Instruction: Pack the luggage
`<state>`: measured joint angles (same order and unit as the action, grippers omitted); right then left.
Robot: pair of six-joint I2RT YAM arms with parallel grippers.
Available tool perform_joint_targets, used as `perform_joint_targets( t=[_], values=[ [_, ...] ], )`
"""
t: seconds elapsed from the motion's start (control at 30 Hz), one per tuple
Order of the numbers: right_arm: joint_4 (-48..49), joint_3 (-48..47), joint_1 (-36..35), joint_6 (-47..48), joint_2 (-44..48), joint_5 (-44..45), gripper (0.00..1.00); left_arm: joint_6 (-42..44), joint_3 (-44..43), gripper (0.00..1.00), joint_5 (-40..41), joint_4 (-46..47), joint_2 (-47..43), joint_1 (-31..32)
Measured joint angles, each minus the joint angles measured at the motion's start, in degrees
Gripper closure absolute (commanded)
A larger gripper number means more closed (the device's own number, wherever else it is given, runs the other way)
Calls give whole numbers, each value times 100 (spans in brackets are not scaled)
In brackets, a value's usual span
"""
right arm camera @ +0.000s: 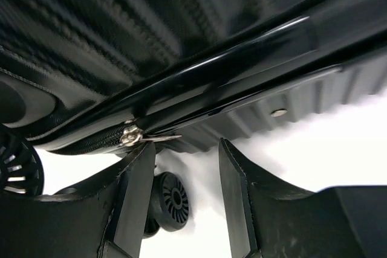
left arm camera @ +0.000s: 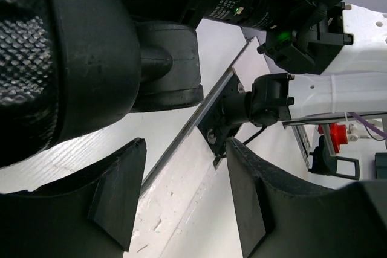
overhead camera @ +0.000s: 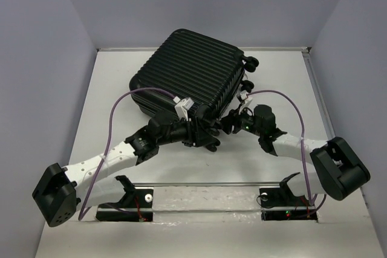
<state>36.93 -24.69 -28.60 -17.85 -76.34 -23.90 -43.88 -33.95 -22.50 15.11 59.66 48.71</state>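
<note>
From the left, the white-and-black left arm (overhead camera: 103,164) stretches over the white table (overhead camera: 109,101) toward the middle, with a purple cable (overhead camera: 113,119) looping above it. Its pincer, the left gripper (overhead camera: 207,140), is raised at the near edge of the case. In its own wrist view the two black fingers (left arm camera: 115,197) stand apart with nothing between them, so it is open and holding nothing.

In the middle, toward the back of the table, lies the large black hard-shell suitcase (overhead camera: 193,70). It is ribbed with grooves, zipped closed, lying flat and turned at an angle. Its small black wheels (overhead camera: 250,62) poke out on the right.

Just right of the left pincer, the right gripper (overhead camera: 230,124) is at that same near corner. Its jaws are also parted and empty, with the tips just under the suitcase's zip seam. The silver zip pull (right arm camera: 136,138) hangs right above one finger, and a spoked caster (right arm camera: 172,200) shows below it. The right arm (overhead camera: 302,146) trails off to the right.
</note>
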Motion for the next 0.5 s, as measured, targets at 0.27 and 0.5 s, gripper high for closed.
perform_joint_targets(
  t=[0.27, 0.5],
  values=[
    [120, -22, 0, 76, -138, -605, 51, -20, -177, 37, 26, 105, 160, 4],
    [111, -37, 0, 201, 48, -721, 46, -17, -245, 39, 63, 133, 293, 9]
  ],
)
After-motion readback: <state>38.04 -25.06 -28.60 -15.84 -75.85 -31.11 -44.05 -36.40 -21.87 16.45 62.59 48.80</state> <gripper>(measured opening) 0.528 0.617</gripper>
